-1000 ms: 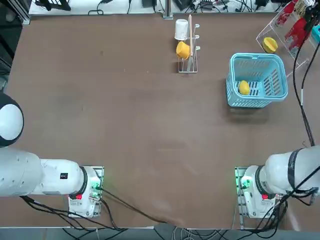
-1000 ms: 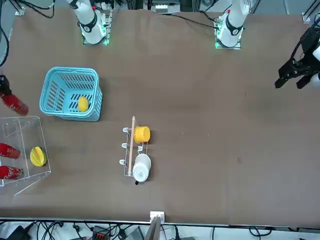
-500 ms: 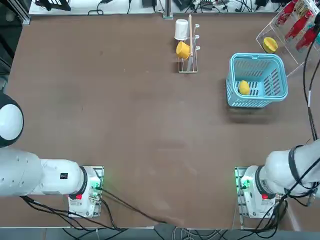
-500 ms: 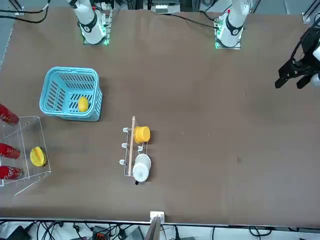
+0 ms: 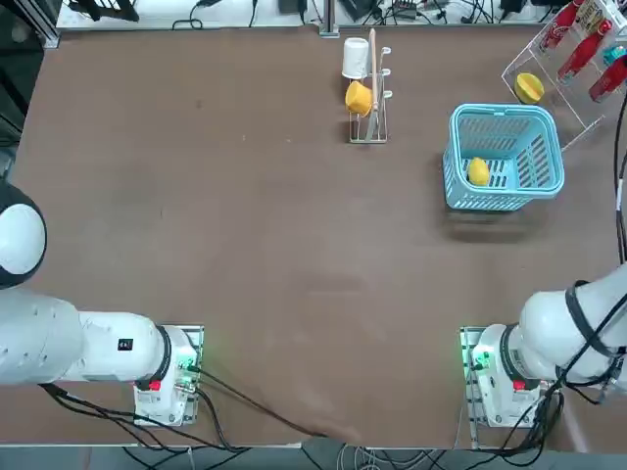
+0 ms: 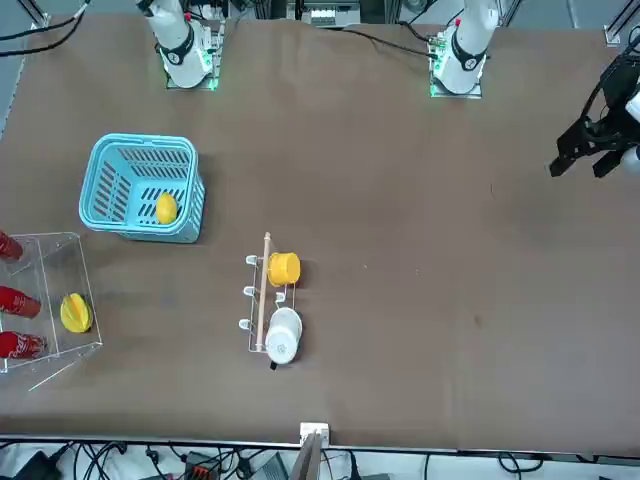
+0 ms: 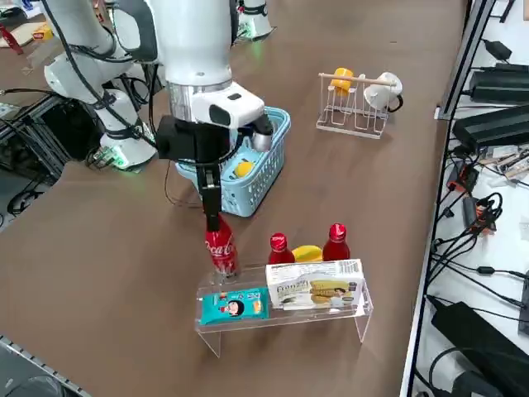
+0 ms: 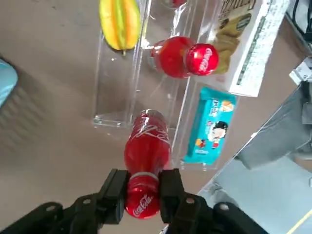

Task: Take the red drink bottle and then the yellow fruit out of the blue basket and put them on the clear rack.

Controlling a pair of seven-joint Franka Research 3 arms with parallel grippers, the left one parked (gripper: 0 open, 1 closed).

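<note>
Right gripper [image 7: 212, 217]: jaws clamped on the cap end of the red bottle [image 7: 221, 251], which hangs upright at the far-left corner of the clear rack [image 7: 285, 318], centre of the side view.

Rack contents: two more red bottles [image 7: 278, 248], a yellow ribbed fruit [image 7: 307, 254], a teal packet [image 7: 234, 305], a white box [image 7: 314, 285].

Blue basket [image 5: 505, 157]: right of centre in the top view, just below the rack; the yellow fruit [image 5: 478, 171] lies in its lower-left part.

Cup stand [image 5: 370, 88]: upper middle, carrying a yellow cup [image 5: 359, 97] and a white cup [image 5: 355, 57].

white right arm [image 7: 194, 41] w/ black gripper [image 7: 212, 213], blk cables.
</note>
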